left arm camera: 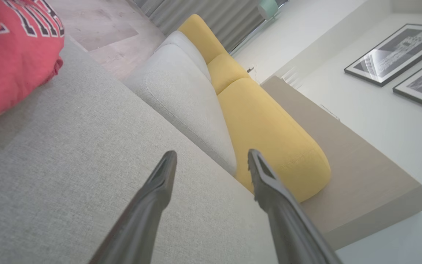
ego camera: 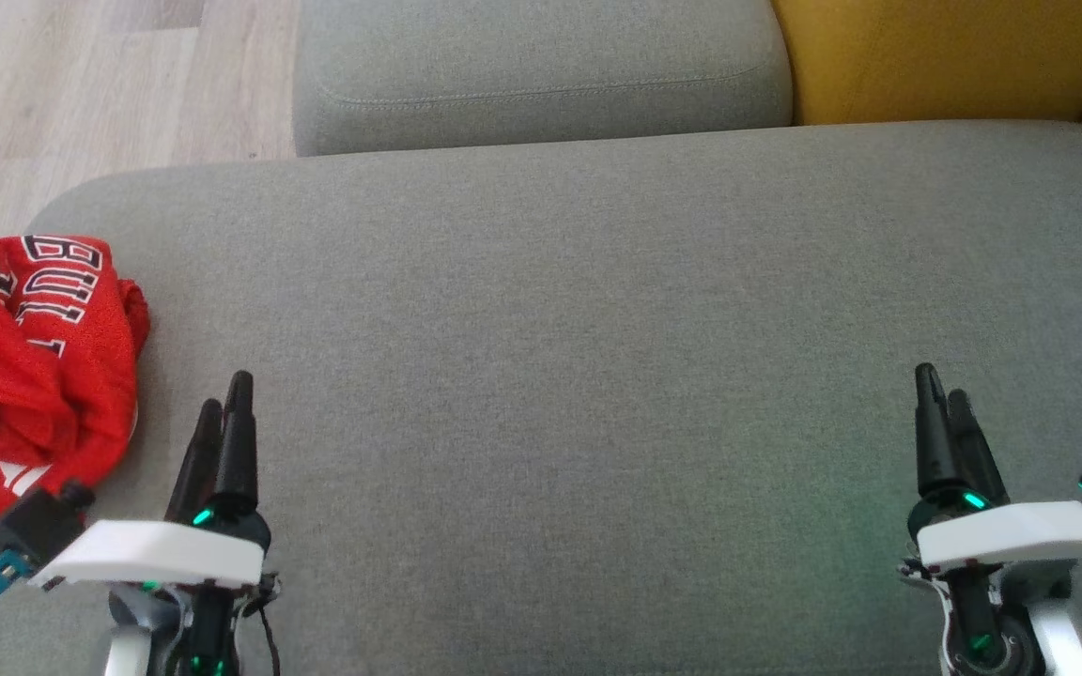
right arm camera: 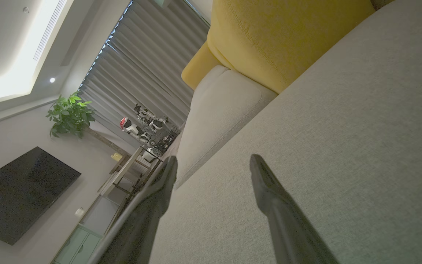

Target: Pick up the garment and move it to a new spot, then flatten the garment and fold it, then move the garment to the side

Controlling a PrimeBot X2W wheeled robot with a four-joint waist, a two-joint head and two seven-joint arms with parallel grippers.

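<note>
Garment bunched at far left, both claws empty

The red garment (ego camera: 34,376) lay crumpled at the left edge of the head view, on the end of the grey seat cushion (ego camera: 550,376) and spilling over its rim. The left gripper (ego camera: 226,392) sat at lower left, just beside the cloth but apart from it. The right gripper (ego camera: 941,383) sat at lower right, well apart from it. Each wrist view showed its own fingers spread with bare cushion between them, pinching nothing.

By the look of it, the first step, the pick-up, had not begun. The next move seemed to call for the left arm swinging toward the frame's left and closing on a fold.

The left wrist view caught the garment's lettering at its upper left and framed prints (left arm camera: 394,55) at upper right. The right wrist view added a television (right arm camera: 20,194) and a plant (right arm camera: 70,115).
</note>
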